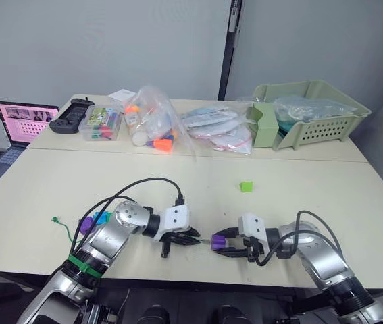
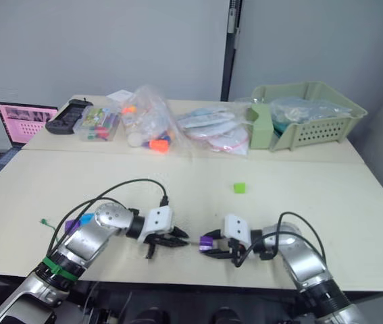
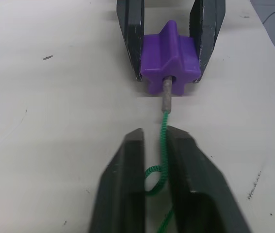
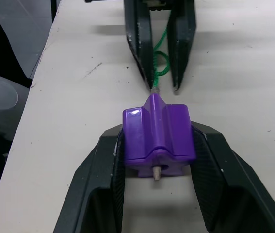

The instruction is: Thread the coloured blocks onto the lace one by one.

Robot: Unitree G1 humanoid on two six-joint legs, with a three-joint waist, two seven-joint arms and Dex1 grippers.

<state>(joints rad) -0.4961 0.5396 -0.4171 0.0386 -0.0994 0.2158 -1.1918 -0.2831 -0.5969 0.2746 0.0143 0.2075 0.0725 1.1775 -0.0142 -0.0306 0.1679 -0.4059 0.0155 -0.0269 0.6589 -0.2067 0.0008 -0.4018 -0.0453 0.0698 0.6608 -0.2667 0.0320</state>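
Observation:
A purple block (image 4: 159, 131) is clamped between the fingers of my right gripper (image 1: 219, 243), low over the table's front edge. The green lace (image 3: 165, 141) has its stiff pale tip (image 3: 167, 94) pushed into the block's hole, and the tip's end (image 4: 155, 172) pokes out the far side. My left gripper (image 1: 191, 237) faces the block, narrowly open; the lace runs slack, with a small loop, between its fingers. A lime green block (image 1: 246, 186) lies mid-table. Another purple block (image 1: 86, 225) and a blue block (image 1: 100, 218) lie by my left arm, near the lace's knotted end (image 1: 56, 221).
Along the table's back stand a green basket (image 1: 313, 111), plastic bags (image 1: 154, 125) with orange pieces, a clear box (image 1: 102, 123) and a black controller (image 1: 71, 113). A laptop (image 1: 26, 121) sits off the far left corner. Black cables (image 1: 144, 182) arc over my left arm.

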